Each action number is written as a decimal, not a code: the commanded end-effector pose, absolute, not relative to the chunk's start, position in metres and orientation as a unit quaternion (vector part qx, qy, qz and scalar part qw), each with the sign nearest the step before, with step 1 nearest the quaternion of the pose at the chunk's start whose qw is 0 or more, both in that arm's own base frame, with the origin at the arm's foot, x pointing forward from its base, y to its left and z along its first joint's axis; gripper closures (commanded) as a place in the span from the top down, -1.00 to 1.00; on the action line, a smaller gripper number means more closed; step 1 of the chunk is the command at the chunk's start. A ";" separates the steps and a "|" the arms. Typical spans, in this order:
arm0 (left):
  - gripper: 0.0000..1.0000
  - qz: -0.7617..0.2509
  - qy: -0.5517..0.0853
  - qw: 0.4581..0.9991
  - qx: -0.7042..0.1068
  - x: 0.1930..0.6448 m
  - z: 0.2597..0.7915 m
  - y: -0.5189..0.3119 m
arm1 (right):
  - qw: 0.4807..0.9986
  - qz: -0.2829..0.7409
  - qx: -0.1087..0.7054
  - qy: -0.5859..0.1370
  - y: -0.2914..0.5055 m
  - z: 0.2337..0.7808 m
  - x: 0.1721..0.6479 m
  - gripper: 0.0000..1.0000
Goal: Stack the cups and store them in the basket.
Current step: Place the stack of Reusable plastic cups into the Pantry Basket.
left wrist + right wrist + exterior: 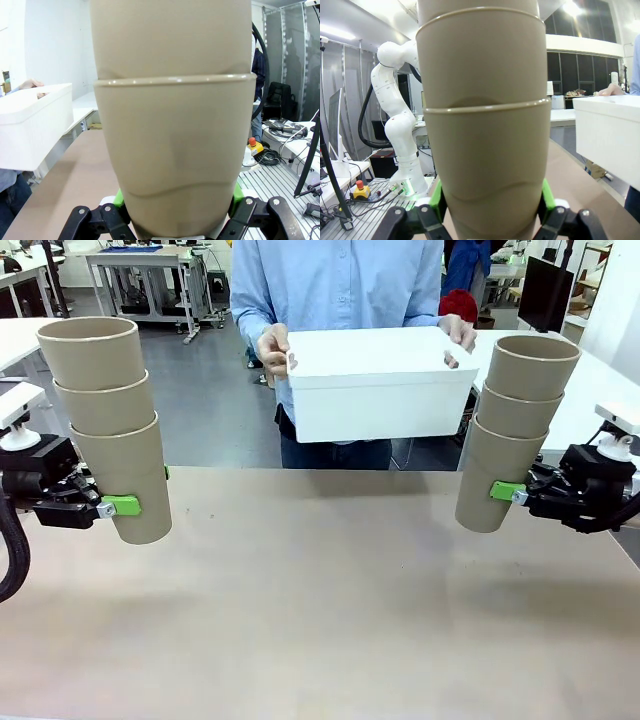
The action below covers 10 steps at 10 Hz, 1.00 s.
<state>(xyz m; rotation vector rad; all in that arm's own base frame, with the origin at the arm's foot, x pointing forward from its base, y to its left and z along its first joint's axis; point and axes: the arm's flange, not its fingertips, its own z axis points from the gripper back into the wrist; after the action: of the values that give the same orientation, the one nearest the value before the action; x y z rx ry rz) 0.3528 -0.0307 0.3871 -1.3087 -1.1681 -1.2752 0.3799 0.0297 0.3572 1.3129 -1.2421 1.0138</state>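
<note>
Closest in, the left gripper point(128, 502) has its green pads clamped on the bottom cup of a three-cup stack point(108, 420), which rises above the fingers and leans slightly back toward its own arm. Opposite, the right gripper point(500, 492) grips the lowest cup of a second nested stack of three point(518, 425) in the same way. Both stacks hang clear of the table point(320, 610) beneath them. Beyond and between the grippers, a person holds the white basket point(380, 390) by its ends, touching neither stack.
</note>
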 end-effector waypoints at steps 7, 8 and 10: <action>0.66 -0.518 -0.479 0.465 -0.535 0.353 0.391 -0.031 | 0.506 0.420 0.543 -0.522 0.030 0.362 0.381 0.74; 0.66 -0.518 -0.479 0.465 -0.535 0.353 0.391 -0.031 | 0.506 0.420 0.543 -0.522 0.030 0.362 0.381 0.74; 0.66 -0.518 -0.479 0.465 -0.535 0.353 0.391 -0.031 | 0.506 0.420 0.543 -0.522 0.030 0.362 0.381 0.74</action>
<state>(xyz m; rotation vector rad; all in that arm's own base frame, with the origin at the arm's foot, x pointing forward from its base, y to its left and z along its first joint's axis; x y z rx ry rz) 0.3528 -0.0307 0.3871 -1.3087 -1.1681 -1.2752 0.3799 0.0297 0.3572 1.3129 -1.2421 1.0138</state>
